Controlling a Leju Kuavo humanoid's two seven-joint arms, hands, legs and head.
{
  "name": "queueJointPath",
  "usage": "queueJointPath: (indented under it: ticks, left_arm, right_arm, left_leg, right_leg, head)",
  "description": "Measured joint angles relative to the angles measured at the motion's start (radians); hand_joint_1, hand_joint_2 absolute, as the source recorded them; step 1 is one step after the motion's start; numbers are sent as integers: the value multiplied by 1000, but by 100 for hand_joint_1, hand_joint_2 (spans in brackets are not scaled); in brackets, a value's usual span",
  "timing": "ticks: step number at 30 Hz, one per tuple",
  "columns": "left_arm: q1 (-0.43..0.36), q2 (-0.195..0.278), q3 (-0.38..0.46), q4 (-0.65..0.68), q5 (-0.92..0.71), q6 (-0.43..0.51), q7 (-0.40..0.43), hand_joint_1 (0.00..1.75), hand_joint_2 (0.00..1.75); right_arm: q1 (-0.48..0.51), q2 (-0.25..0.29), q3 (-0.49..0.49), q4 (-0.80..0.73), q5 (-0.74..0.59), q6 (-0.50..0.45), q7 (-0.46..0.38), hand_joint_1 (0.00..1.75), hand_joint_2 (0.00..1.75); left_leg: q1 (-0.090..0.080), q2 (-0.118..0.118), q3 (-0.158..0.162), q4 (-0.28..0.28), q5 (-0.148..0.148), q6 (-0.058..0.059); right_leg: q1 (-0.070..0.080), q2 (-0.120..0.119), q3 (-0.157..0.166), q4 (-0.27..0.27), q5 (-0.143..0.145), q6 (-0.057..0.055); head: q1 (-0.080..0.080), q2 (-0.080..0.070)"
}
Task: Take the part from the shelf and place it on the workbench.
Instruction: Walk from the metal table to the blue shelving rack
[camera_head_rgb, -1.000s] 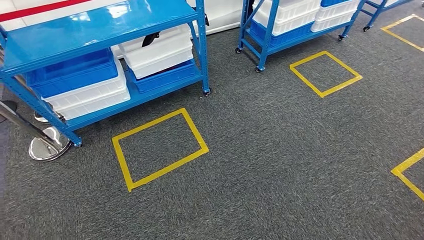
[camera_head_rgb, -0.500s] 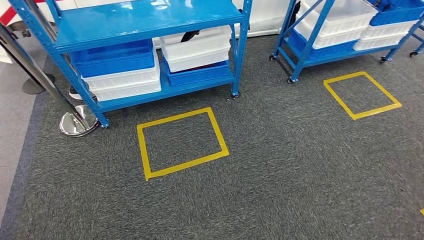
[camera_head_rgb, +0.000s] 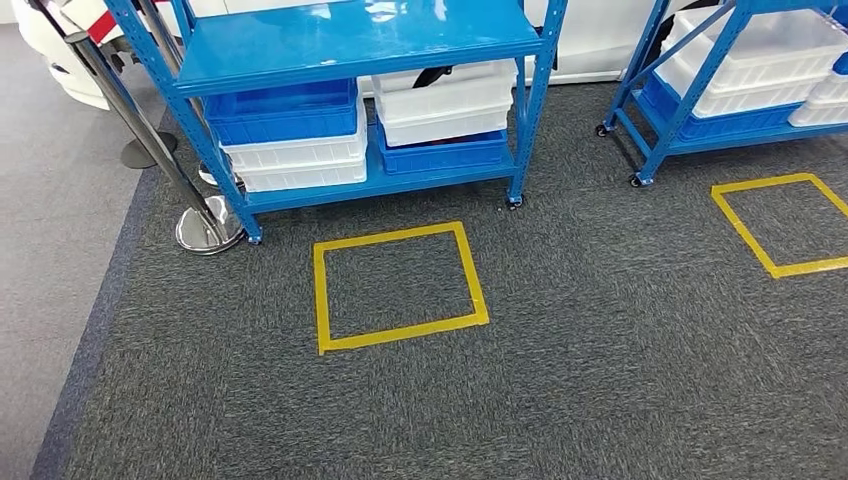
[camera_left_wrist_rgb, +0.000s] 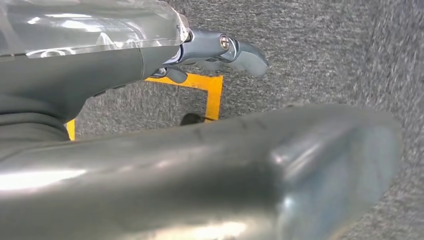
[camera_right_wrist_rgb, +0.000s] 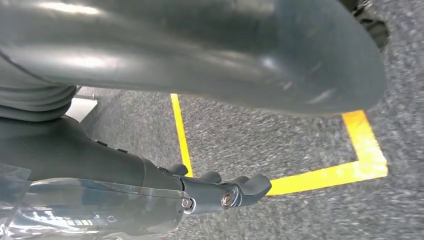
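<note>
- Left hand (camera_left_wrist_rgb: 220, 50) and right hand (camera_right_wrist_rgb: 225, 192) hung holding nothing; finger spread could not be told.
- Shelf (camera_head_rgb: 350, 40) stood beyond the yellow floor square (camera_head_rgb: 398, 287); stopping outside the square risked a short reach.

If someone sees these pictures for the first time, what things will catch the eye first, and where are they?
The bright blue shelf stands at the top of the head view, with blue and white bins stacked on its lower level. On the dark grey carpet just in front of it lies a yellow tape square, and a second yellow square lies to the right before another blue shelf. A shiny metal post stands at the first shelf's left corner.
</note>
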Motion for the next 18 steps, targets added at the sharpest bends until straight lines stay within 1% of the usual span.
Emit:
queueJointPath:
  ticks: [1, 2, 3, 4, 5, 6, 7, 8, 9, 10, 11, 12, 13, 14, 15, 16, 18]
  left_arm:
    - [2, 0, 0, 0, 0, 0, 0, 0, 0]
    - [2, 0, 1, 0, 0, 0, 0, 0, 0]
    - [2, 1, 1, 0, 0, 0, -1, 0, 0]
    - [2, 1, 2, 0, 0, 0, -2, 0, 0]
    - [2, 1, 3, 0, -1, 0, -2, 0, 0]
    - [3, 1, 3, 0, -1, 0, -3, 0, 0]
    - [6, 0, 4, 0, -1, 0, -3, 0, 0]
    - [7, 0, 5, 0, -1, 0, -3, 0, 0]
    - [8, -1, 5, 0, -1, 0, -3, 0, 0]
    - [7, -2, 6, 0, -2, -1, -3, 0, 0]
    - [6, -2, 6, 0, -2, -1, -3, 0, 0]
    - [6, -2, 6, 0, -2, -1, -3, 0, 0]
    - [6, -2, 6, 0, -2, -1, -3, 0, 0]
    - [8, -2, 6, 0, -2, -1, -3, 0, 0]
    - [9, -3, 6, 0, -2, -1, -3, 0, 0]
    - [11, -3, 6, 0, -2, -1, -3, 0, 0]
    - [13, -6, 7, 0, -2, -1, -3, 0, 0]
  right_arm:
    - [0, 2, 0, 0, 0, -1, -2, 0, 0]
    - [1, 4, 0, -1, 1, -2, -5, 0, 0]
    - [1, 6, 0, -1, 2, -3, -8, 0, 0]
    - [2, 7, 0, -2, 3, -3, -11, 0, 0]
    - [2, 8, 0, -3, 3, -2, -13, 0, 0]
    - [2, 9, 0, -4, 4, -1, -14, 0, 0]
    - [1, 10, 0, -5, 5, 0, -14, 0, 0]
    - [0, 11, 0, -6, 6, 2, -13, 0, 0]
    - [0, 11, 0, -8, 7, 3, -11, 0, 0]
    - [0, 11, 0, -9, 8, 4, -9, 0, 0]
    - [1, 11, 0, -10, 9, 4, -7, 0, 0]
    - [2, 10, 0, -11, 9, 5, -6, 0, 0]
    - [3, 10, 0, -11, 10, 5, -5, 0, 0]
    - [4, 9, 0, -12, 10, 5, -4, 0, 0]
    - [6, 9, 0, -12, 10, 5, -3, 0, 0]
    - [9, 9, 0, -12, 10, 5, -3, 0, 0]
    - [17, 7, -1, -13, 10, 5, -3, 0, 0]
  left_leg:
    - [-1, 3, 31, -73, 45, 5]
    - [-4, 8, 63, -142, 73, 11]
    - [-7, 12, 89, -194, 86, 19]
    - [-11, 16, 104, -223, 85, 26]
    - [-14, 16, 111, -233, 72, 32]
    - [-14, 13, 121, -241, 67, 39]
    - [-13, 10, 134, -251, 62, 46]
    - [-11, 7, 150, -260, 58, 52]
    - [-9, 5, 168, -268, 52, 58]
    - [-8, 3, 183, -274, 44, 63]
    - [-8, 1, 198, -277, 33, 66]
    - [-9, -2, 213, -278, 20, 66]
    - [-9, -6, 231, -279, 5, 66]
    - [-9, -10, 250, -279, -10, 65]
    - [-9, -14, 270, -279, -26, 64]
    - [-9, -17, 291, -279, -44, 62]
    - [-11, -21, 330, -280, -81, 55]
  right_leg:
    - [0, -4, 12, 0, -8, 3]
    - [1, -8, 23, -1, -17, 6]
    - [1, -10, 32, -3, -25, 12]
    - [2, -12, 39, -7, -31, 18]
    - [3, -13, 46, -6, -30, 25]
    - [2, -13, 50, 0, -24, 34]
    - [1, -11, 46, 23, -12, 41]
    - [0, -5, 28, 64, 2, 46]
    - [-1, 2, -6, 116, 10, 50]
    - [-3, 10, -50, 175, 3, 51]
    - [-2, 16, -98, 228, -20, 52]
    - [-2, 19, -142, 265, -53, 54]
    - [-2, 20, -177, 282, -87, 56]
    - [-2, 20, -200, 277, -111, 56]
    - [-2, 20, -211, 248, -114, 55]
    - [-2, 20, -214, 202, -86, 50]
    - [3, 23, -212, 107, 51, 40]
  head:
    - [0, 0]
    - [0, 0]
    - [0, 0]
    - [1, 0]
    - [2, 0]
    - [2, 0]
    - [3, 0]
    - [4, 0]
    - [6, 0]
    - [9, 0]
    - [11, 0]
    - [12, 0]
    - [13, 0]
    - [13, 0]
    - [13, 0]
    - [14, 0]
    - [14, 0]
